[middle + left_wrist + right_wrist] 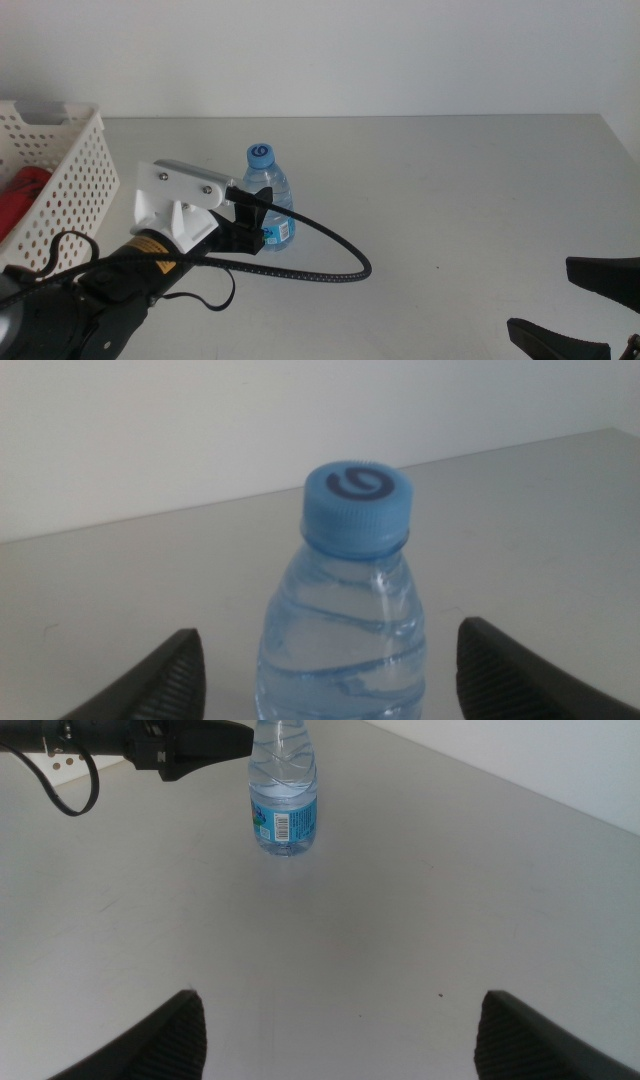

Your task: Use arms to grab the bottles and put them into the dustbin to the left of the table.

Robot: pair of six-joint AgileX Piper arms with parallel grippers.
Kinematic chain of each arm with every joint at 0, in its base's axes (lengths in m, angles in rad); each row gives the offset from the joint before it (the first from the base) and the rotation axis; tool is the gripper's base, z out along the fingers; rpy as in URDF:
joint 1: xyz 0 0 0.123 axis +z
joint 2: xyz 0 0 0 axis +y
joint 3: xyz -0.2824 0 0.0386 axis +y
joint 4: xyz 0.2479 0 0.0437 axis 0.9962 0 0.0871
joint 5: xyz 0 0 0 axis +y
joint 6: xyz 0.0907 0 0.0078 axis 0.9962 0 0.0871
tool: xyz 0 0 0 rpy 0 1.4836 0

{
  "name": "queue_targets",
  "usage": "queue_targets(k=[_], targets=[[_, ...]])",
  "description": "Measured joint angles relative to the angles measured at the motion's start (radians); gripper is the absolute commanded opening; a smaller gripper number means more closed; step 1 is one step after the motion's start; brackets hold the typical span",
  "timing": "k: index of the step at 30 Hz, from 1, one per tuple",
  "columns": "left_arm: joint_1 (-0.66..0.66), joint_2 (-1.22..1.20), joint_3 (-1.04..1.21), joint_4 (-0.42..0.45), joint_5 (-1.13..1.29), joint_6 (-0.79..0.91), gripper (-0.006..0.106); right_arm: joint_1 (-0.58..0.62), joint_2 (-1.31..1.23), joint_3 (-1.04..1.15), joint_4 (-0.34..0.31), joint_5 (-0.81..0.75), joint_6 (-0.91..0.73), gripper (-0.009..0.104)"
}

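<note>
Left claw [252,215] is at the small clear blue-capped water bottle [268,200], dark jaws spread wide to either side of it and not yet closed, the bottle standing upright toward the bench's [450,190] far-left area. Something red already lies inside the white perforated plastic dustbin [70,170] at the bench's left edge, so by my read this bottle is what's left to grab and drop. Right claw [585,305] waits, jaws apart, at the near-right corner.
</note>
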Motion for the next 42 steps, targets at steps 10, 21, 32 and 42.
queue_targets(k=[10,21,32,42], targets=[[0.002,0.073,-0.142,0.063,0.089,-0.01,0.083,0.0,0.0,0.0,0.0,0.0,0.0,0.07],[0.002,0.235,-0.232,0.069,0.088,-0.012,0.083,0.0,0.0,0.0,0.0,0.0,0.0,0.07],[0.002,0.317,-0.238,0.061,-0.009,-0.013,0.073,0.0,0.0,0.0,0.0,0.0,0.0,0.07],[0.002,0.273,-0.238,0.089,0.079,-0.063,-0.002,0.0,0.0,0.0,0.0,0.0,0.0,0.07]])
